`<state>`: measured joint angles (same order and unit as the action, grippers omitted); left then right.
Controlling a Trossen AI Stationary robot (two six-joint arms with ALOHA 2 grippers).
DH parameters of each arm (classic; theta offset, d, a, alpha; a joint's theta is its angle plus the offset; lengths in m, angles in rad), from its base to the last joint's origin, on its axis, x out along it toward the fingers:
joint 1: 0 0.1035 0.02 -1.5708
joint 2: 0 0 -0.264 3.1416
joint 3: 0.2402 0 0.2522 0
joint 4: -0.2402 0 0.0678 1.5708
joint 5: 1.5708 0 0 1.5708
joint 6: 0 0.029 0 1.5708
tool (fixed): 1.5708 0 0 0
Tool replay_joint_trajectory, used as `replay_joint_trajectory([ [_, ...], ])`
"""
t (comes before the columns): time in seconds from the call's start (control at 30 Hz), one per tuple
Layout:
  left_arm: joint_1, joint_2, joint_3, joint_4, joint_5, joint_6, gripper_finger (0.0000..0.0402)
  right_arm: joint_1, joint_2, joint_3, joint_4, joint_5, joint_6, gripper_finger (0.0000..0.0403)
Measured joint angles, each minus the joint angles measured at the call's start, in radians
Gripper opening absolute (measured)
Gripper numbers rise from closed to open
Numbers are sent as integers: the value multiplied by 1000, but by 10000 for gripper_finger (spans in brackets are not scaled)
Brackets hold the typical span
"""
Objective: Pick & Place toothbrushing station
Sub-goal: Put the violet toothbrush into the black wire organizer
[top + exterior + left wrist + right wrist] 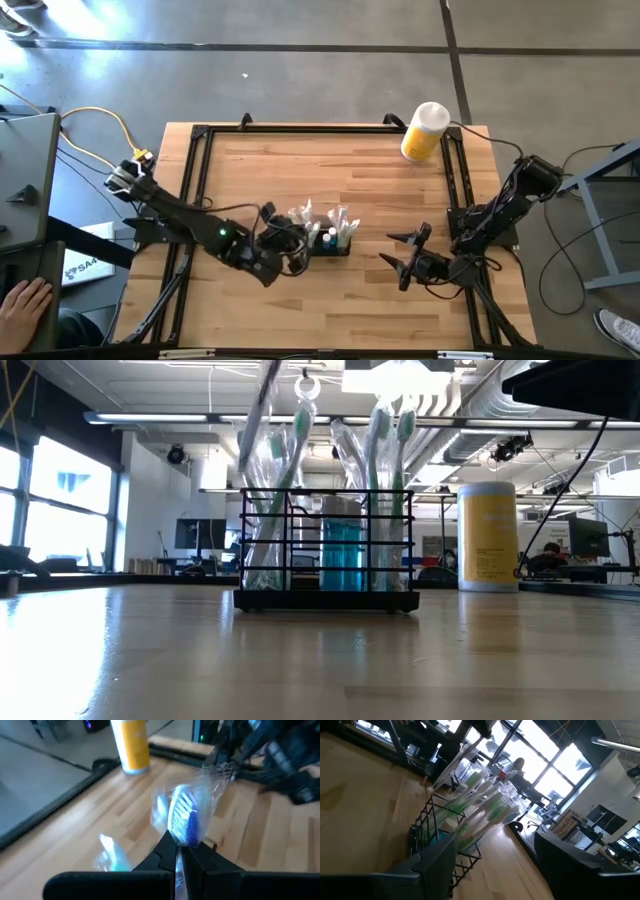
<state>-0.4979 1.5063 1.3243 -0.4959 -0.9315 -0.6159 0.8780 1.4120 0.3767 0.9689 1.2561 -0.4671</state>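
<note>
Near the front middle of the wooden table (pixel 330 180) stands the black wire organiser box (pixel 327 550), upright on the boards, with several clear-wrapped toothbrushes (pixel 385 460) sticking up out of it, green-bristled heads at the top, and a blue tube-like item (pixel 341 550) inside behind the wire. From above, the box (pixel 330 238) sits between the two arms, closer to the left one. Just beside the box on its left side is the left gripper (pixel 283 243), its fingers (pixel 200 857) pressed together and pinching the neck of a wrapped toothbrush (pixel 185 817) with blue bristles, whose head rises above the fingertips in the left wrist view. Well to the right of the box, apart from it, the right gripper (pixel 408 252) hangs over bare wood with its jaws spread wide and nothing between them; its wrist view looks across at the box (pixel 445 842) and its bundle of brushes. A yellow canister with a white cap (pixel 424 131) stands near the far right corner of the table, well away from both grippers. A person's hand (pixel 22 305) rests at the left edge of the overhead picture, off the table.
</note>
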Motion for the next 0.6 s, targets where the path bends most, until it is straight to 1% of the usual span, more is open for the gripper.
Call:
replay_joint_trajectory([
  [0.13, -27, 4, -119, 142, -48, -32, 2, 0, 0, 0, 3, -3, 12, 259],
  [0.23, -31, 1, -170, 213, -90, -13, 2, -1, 0, 0, 4, -4, 19, 259],
  [0.3, -29, -8, -182, 236, -92, 19, 2, -1, 0, 0, 6, -11, 20, 259],
  [0.47, -40, -35, -179, 323, -56, 90, 1, -1, 0, 0, 6, -32, 26, 259],
  [0.6, -49, -59, -178, 333, -74, 96, 1, -1, 0, 0, 6, -33, 26, 259],
])
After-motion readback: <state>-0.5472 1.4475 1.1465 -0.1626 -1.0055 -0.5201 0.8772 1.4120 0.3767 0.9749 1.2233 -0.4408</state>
